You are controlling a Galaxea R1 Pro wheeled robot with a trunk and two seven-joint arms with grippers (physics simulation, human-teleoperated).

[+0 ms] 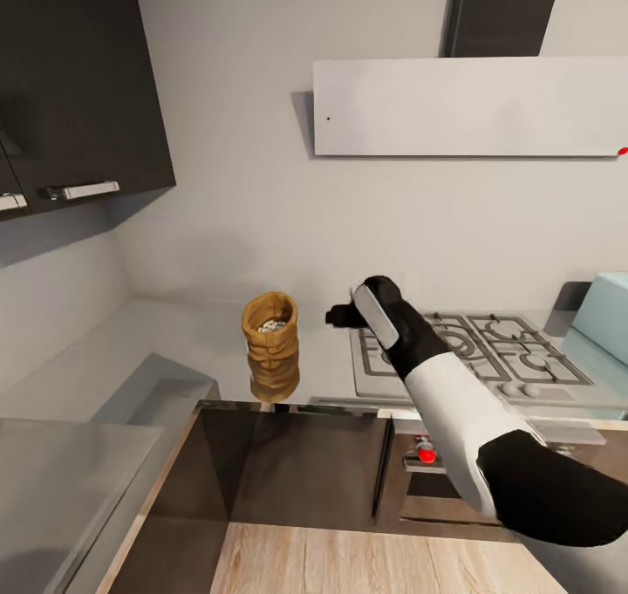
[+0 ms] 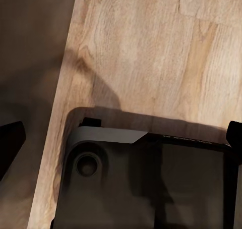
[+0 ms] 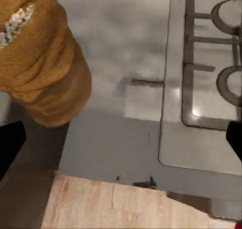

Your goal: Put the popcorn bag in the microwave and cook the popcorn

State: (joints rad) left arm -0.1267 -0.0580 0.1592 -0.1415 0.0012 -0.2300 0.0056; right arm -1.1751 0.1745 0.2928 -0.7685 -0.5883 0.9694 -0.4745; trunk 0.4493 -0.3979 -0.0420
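Note:
The tan-brown popcorn bag (image 1: 270,337) stands upright on the glossy grey countertop (image 1: 187,332), left of the steel hob. Whitish popcorn (image 1: 272,324) shows in its open mouth. My right gripper (image 1: 343,316) hovers over the counter just right of the bag, apart from it. In the right wrist view the bag (image 3: 43,67) and its popcorn (image 3: 16,24) lie ahead and to one side of my open right gripper (image 3: 121,140), with nothing between the fingertips (image 3: 10,143). The mint-blue microwave (image 1: 610,310) peeks in at the far right. My left gripper (image 2: 121,140) hangs open above the wood floor.
The steel gas hob (image 1: 471,354) with grates sits under my right forearm, the oven front (image 1: 427,463) below it. A white hood (image 1: 471,105) hangs above. Dark upper cabinets (image 1: 78,88) are at the left. My own base (image 2: 146,183) shows in the left wrist view.

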